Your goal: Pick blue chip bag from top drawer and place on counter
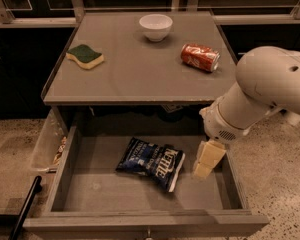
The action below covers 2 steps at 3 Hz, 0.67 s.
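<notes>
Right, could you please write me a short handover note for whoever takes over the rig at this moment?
Gripper: inside the open drawer, just right of the chip bag, holding nothing.
Chip bag: lying flat on the drawer floor, near the middle, apart from the gripper.
Counter: carries a bowl, a sponge and a soda can on its side; no bag there.
Done: drawer open, gripper beside the bag.
Left: grasp the bag, lift it out, set it on the counter.

Before the front edge of the counter (pixel 135 79), the chip bag (pixel 151 162) lies in the top drawer (pixel 140 196), the gripper (pixel 206 163) just right of it
</notes>
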Motion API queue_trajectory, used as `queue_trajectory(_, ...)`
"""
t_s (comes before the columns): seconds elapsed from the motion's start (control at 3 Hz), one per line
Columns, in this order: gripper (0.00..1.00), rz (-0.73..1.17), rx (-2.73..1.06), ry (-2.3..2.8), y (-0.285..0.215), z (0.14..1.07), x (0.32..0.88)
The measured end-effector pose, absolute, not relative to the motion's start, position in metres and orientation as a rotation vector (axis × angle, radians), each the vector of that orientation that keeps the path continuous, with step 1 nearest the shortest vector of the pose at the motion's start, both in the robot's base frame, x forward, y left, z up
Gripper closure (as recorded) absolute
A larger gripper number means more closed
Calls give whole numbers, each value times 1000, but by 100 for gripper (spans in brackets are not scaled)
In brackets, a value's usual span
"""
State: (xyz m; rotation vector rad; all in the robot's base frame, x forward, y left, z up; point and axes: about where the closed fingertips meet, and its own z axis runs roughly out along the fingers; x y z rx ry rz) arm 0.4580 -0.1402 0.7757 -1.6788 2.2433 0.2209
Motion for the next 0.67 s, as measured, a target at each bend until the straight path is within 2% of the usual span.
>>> queue_trajectory(0.67,0,303,-1585,2172,-111,729,463)
